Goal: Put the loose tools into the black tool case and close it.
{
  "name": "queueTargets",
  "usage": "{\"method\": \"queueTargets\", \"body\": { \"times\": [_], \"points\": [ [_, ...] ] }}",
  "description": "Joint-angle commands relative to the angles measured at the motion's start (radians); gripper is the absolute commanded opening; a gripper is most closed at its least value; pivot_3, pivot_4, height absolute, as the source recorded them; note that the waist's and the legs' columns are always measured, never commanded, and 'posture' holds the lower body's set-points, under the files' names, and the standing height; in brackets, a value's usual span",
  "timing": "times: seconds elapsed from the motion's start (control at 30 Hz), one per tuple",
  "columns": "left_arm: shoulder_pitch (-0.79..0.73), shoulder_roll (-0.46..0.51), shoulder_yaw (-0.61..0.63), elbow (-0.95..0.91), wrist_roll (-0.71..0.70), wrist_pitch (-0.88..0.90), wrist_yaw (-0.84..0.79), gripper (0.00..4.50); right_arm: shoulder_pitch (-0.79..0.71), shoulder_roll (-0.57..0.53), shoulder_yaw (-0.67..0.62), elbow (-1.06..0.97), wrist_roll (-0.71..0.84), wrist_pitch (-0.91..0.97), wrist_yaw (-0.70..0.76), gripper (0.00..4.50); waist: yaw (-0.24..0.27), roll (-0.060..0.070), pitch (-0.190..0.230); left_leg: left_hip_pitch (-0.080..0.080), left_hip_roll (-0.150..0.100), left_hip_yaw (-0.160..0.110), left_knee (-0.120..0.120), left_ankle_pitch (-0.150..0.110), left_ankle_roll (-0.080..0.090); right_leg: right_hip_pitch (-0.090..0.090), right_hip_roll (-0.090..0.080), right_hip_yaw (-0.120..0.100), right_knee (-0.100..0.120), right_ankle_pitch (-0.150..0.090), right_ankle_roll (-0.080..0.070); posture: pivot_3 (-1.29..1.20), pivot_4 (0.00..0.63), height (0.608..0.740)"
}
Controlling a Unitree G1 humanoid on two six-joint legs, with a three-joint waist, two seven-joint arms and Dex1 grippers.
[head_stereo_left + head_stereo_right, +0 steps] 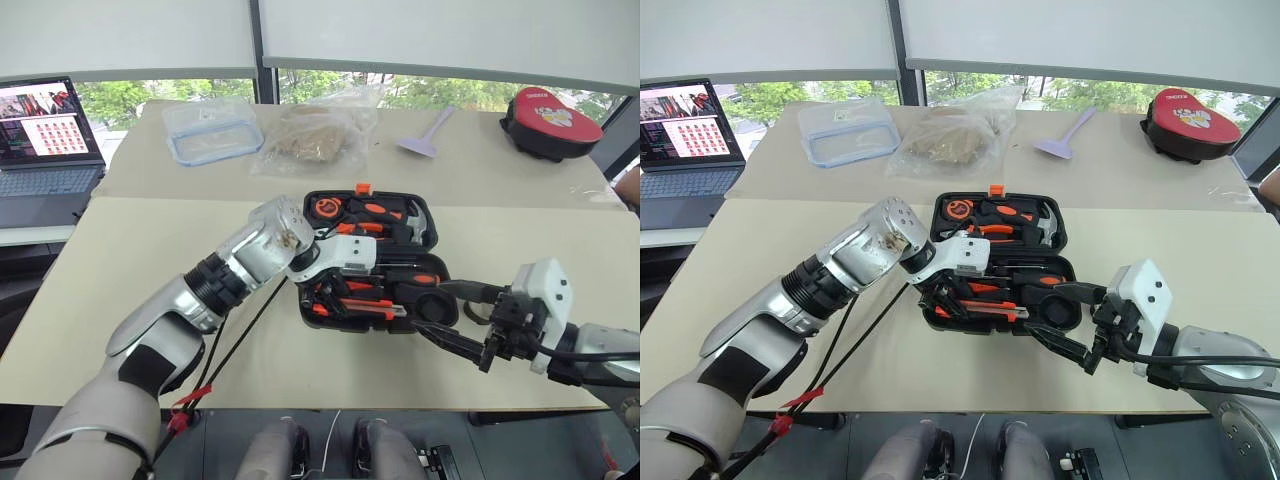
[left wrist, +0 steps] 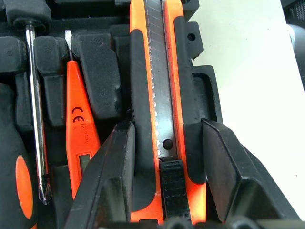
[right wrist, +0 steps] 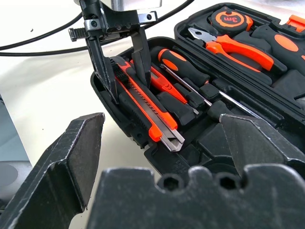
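Note:
The black tool case (image 1: pixel 433 240) lies open at the table's middle, its lid half holding pliers, a hammer and a tape measure. My left gripper (image 1: pixel 318 292) reaches down into the case's front left, partly open around the orange-black utility knife (image 2: pixel 162 86), which lies along its slot at the near edge. Beside the knife sit a small all-orange screwdriver (image 2: pixel 78 124) and an orange-black-handled screwdriver (image 3: pixel 178 64) in their slots. My right gripper (image 1: pixel 428 305) hovers open at the case's front right corner, holding nothing.
A laptop stands on a separate surface left of the table; on the far table stand a clear plastic container (image 1: pixel 210 130), a plastic bag (image 1: pixel 315 135), a purple spatula (image 1: pixel 430 135) and a red-topped black pouch (image 1: pixel 550 120). Black cables (image 1: pixel 240 330) hang from my left arm over the near table edge.

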Motion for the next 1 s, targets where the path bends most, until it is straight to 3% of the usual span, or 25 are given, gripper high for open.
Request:
{"method": "queueTargets", "body": {
  "times": [0.03, 0.2, 0.33, 0.47, 0.77, 1.0],
  "points": [
    [0.015, -0.014, -0.019, 0.02, 0.029, -0.011, 0.027, 2.81, -0.005, 0.011, -0.01, -0.011, -0.004, -0.03, -0.001, 4.5, 0.0, 0.0, 0.0, 0.0, 0.0, 0.0, 0.0, 0.0, 0.0, 0.0, 0.0, 0.0, 0.0, 0.0, 0.0, 0.0, 0.15, 0.728],
    [-0.027, -0.019, 0.079, 0.003, -0.061, 0.063, -0.023, 4.47, -0.01, 0.015, -0.003, -0.008, -0.005, -0.028, -0.001, 4.5, 0.002, 0.001, 0.0, 0.0, 0.0, -0.001, 0.002, 0.0, 0.001, 0.001, 0.0, 0.0, 0.0, 0.0, 0.001, 0.0, 0.15, 0.728],
    [-0.042, -0.01, 0.135, 0.017, -0.101, 0.063, -0.024, 4.47, -0.013, 0.014, -0.001, -0.001, -0.006, -0.029, 0.004, 4.5, 0.0, 0.001, 0.0, -0.004, 0.0, -0.001, 0.004, 0.0, 0.001, -0.003, 0.0, 0.0, 0.001, 0.0, 0.001, 0.0, 0.15, 0.728],
    [-0.017, -0.004, 0.158, 0.037, -0.105, -0.002, -0.01, 3.39, -0.018, 0.012, 0.006, 0.005, -0.006, -0.029, 0.007, 4.5, 0.001, 0.001, 0.0, -0.005, 0.0, -0.001, 0.005, 0.0, 0.001, -0.003, 0.0, -0.001, 0.002, 0.001, 0.001, 0.0, 0.15, 0.728],
    [0.031, 0.017, 0.121, 0.03, -0.062, -0.111, -0.004, 0.02, -0.034, -0.001, 0.013, 0.009, -0.007, -0.023, 0.018, 4.5, 0.001, 0.001, 0.0, -0.005, -0.001, -0.001, 0.006, 0.0, 0.001, -0.003, 0.001, -0.001, 0.001, 0.001, 0.002, 0.0, 0.15, 0.728],
    [0.091, 0.021, 0.034, 0.045, 0.055, -0.231, 0.056, 0.02, -0.054, 0.003, 0.033, 0.008, -0.004, -0.015, 0.018, 4.5, 0.001, 0.001, 0.0, -0.003, -0.001, -0.001, 0.006, 0.0, 0.0, 0.0, 0.001, -0.001, 0.001, 0.001, 0.002, 0.0, 0.15, 0.728]
  ]
}}
